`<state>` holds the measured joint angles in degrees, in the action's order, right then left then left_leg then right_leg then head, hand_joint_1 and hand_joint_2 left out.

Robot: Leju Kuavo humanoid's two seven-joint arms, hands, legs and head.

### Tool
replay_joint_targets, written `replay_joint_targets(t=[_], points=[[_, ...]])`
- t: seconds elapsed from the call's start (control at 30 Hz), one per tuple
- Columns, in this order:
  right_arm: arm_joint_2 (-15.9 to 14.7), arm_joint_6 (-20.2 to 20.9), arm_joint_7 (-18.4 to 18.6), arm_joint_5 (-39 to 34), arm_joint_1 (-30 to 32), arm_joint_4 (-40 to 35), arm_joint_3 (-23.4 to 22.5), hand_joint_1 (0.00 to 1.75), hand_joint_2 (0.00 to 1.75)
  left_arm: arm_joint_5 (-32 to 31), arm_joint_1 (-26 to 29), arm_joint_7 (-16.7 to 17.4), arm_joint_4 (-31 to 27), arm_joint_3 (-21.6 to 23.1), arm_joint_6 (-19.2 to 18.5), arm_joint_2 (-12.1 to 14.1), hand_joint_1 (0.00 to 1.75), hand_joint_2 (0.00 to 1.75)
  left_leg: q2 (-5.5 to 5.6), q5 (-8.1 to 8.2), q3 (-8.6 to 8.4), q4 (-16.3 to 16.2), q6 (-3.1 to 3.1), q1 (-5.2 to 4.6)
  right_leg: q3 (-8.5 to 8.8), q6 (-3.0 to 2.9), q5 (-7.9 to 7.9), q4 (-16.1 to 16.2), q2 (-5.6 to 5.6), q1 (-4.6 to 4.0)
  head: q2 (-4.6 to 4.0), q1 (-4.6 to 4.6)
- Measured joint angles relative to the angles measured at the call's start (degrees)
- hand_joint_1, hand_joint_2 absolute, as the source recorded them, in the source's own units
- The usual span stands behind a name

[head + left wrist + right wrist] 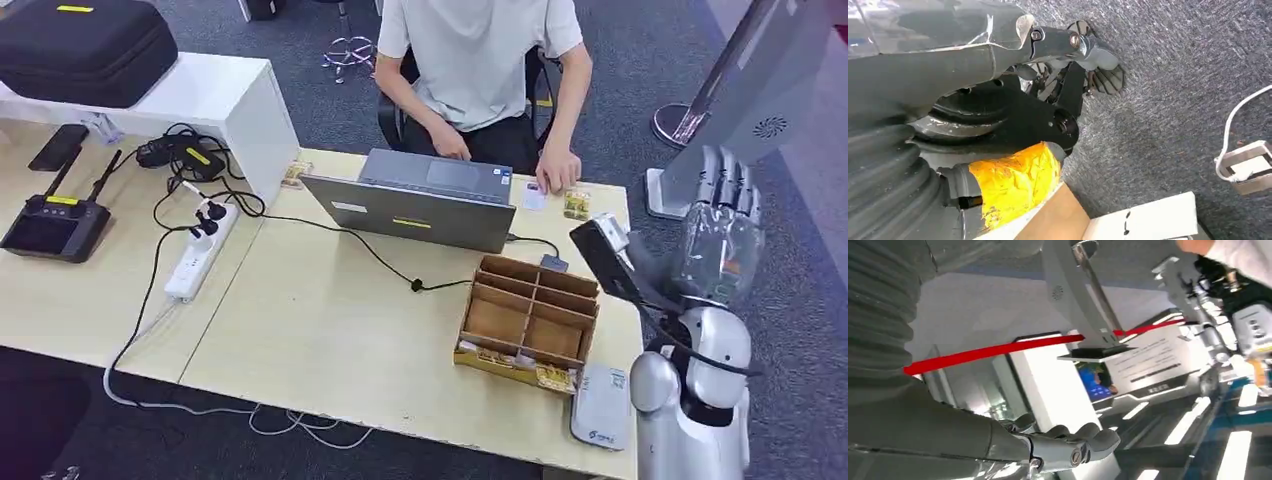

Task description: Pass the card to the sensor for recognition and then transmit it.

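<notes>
Table point(330, 330) of pale wood bearing a grey laptop point(420, 205), a divided wooden box point(530, 315) holding packets along its near edge, and a flat white sensor pad point(600, 405) just beside the box at the table's near right corner. Right hand point(722, 215) raised off the table's right edge, palm facing away, fingers extended side by side and slightly apart, holding nothing that can be seen; in the right wrist view its fingertips point(1098, 440) point into the room. Left hand point(1063, 45) hanging above grey carpet, its fingers loosely curved with nothing between them. A small white card point(534, 197) lies on the far table edge beside the laptop, just by the hand point(558, 170) of a seated person; whether it is the task's card cannot be told. A white power strip point(200, 255) and black remote point(50, 225) lie at the left.
</notes>
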<state>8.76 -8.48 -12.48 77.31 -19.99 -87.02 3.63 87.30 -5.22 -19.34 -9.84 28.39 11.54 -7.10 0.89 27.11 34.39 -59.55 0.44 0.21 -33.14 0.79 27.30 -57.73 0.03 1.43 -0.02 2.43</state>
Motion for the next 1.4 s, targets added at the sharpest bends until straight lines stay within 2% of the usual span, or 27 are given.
replay_joint_targets(t=[0.1, 0.23, 0.37, 0.6, 0.9, 1.2, 1.4], points=[[-2.3, -0.2, -1.2, -1.7, 5.9, -5.4, 3.6, 0.0, 1.75, 1.1, 0.1, -0.6, 0.0, -0.3, -0.5, 0.0, 0.0, 1.75, 0.05, 0.02, 0.03, 0.0, 0.01, 0.0, -0.01, 0.0, 0.01, 0.0, -0.05, 0.0, 0.0, 0.02], [-7.4, -0.4, -3.0, -4.1, 14.9, -13.6, 8.7, 0.0, 1.75, 2.5, 0.3, -1.2, 0.0, -2.0, -1.3, -0.1, 0.0, 1.75, 0.05, 0.16, 0.06, 0.0, -0.03, -0.01, -0.02, -0.02, 0.11, 0.0, -0.05, 0.0, 0.0, 0.04], [-11.9, -0.4, -4.1, -5.0, 22.0, -18.4, 11.7, 0.0, 1.75, 2.6, 0.5, -1.4, 0.0, -4.0, -1.5, -0.2, 0.0, 1.75, 0.05, 0.24, 0.07, 0.0, -0.02, -0.01, -0.01, -0.01, 0.19, 0.0, -0.04, 0.0, 0.0, 0.02], [-16.1, 0.5, -5.6, -6.7, 27.3, -21.4, 14.2, 0.0, 1.75, 2.6, 0.5, -1.7, 0.0, -6.1, -2.0, -0.3, 0.0, 1.75, 0.03, 0.24, 0.04, 0.0, -0.03, 0.0, 0.0, -0.01, 0.19, 0.0, -0.02, 0.0, 0.0, 0.02], [-17.6, 1.3, -5.8, -8.8, 29.0, -19.8, 18.2, 0.0, 1.75, 2.4, 0.6, -1.9, 0.0, -7.2, -2.5, -0.4, 0.0, 1.75, 0.0, 0.23, 0.04, 0.0, -0.03, 0.0, 0.0, -0.01, 0.19, 0.0, -0.01, -0.01, 0.0, 0.02], [-17.5, 1.0, -5.2, -11.7, 28.8, -15.4, 20.5, 0.0, 1.75, 1.9, 0.6, -1.9, 0.0, -7.2, -2.7, -0.5, 0.0, 1.75, 0.0, 0.23, 0.05, 0.0, -0.03, 0.0, 0.01, -0.01, 0.19, 0.0, -0.02, -0.01, 0.0, 0.02], [-16.2, 0.4, -5.2, -14.3, 27.3, -10.4, 20.5, 0.0, 1.75, 1.2, 0.6, -1.9, 0.0, -7.2, -2.9, -0.8, 0.0, 1.75, 0.0, 0.23, 0.03, 0.0, -0.03, 0.01, 0.02, -0.01, 0.19, 0.0, -0.02, -0.01, 0.0, 0.02]])
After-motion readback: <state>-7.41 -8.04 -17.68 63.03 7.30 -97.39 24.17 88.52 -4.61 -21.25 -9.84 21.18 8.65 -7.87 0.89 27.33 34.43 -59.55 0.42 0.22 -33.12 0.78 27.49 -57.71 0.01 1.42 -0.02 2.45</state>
